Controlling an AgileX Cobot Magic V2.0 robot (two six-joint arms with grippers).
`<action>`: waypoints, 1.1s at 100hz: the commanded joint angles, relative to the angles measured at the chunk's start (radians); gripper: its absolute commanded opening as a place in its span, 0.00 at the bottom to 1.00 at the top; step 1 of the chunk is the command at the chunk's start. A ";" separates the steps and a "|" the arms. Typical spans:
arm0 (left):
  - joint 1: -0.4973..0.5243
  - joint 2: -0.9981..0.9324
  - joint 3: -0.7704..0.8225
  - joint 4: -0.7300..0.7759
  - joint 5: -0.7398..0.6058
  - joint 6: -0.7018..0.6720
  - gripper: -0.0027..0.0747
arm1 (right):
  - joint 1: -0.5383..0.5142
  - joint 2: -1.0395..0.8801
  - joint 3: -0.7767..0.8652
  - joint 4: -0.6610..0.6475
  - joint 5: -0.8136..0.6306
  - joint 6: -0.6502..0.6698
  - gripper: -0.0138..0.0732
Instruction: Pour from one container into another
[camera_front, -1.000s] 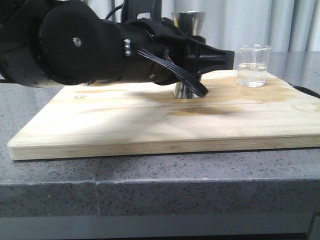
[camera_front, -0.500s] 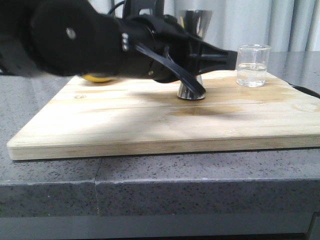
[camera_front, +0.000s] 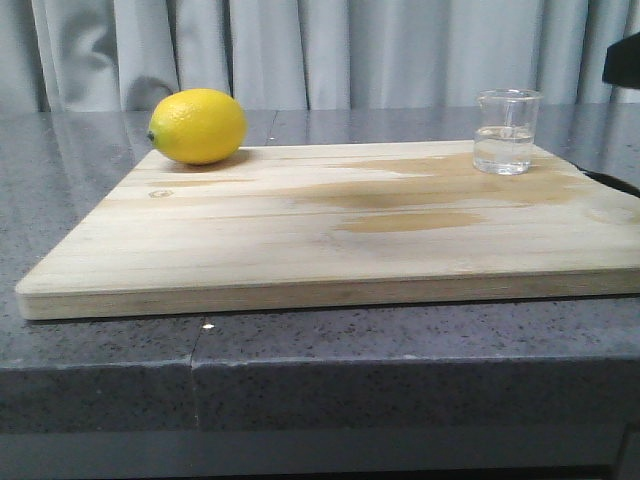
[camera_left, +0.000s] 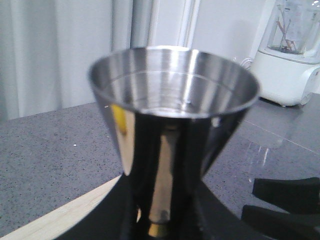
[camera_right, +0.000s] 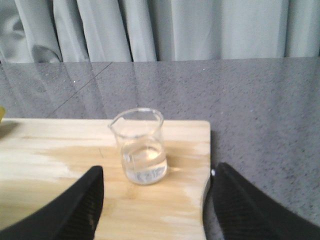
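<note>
The small clear glass beaker (camera_right: 141, 146) stood upright at the wooden board's (camera_front: 250, 230) far right corner, centred ahead of the right gripper's (camera_right: 155, 210) spread fingers. The shiny steel hourglass jigger (camera_left: 172, 130) was held clamped in the left gripper, off the board.

Left pincer (camera_left: 165, 225) closed, right pincer (camera_right: 155, 210) spread.

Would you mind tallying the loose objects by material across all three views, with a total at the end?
Glass: 1, the beaker holding clear liquid, standing on the board.
Steel: 1, the jigger, seen only in the left wrist view.
Fruit: 1, the yellow lemon.
Wood: 1, the cutting board.
Total: 4.
</note>
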 joint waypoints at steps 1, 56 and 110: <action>0.000 -0.047 -0.028 -0.001 -0.039 -0.009 0.01 | 0.002 0.046 0.002 -0.021 -0.193 -0.009 0.65; 0.000 -0.047 -0.028 -0.001 -0.003 -0.009 0.01 | 0.002 0.428 -0.035 -0.125 -0.617 -0.009 0.77; 0.000 -0.047 -0.028 -0.001 -0.003 -0.009 0.01 | 0.002 0.468 -0.183 -0.123 -0.481 -0.009 0.77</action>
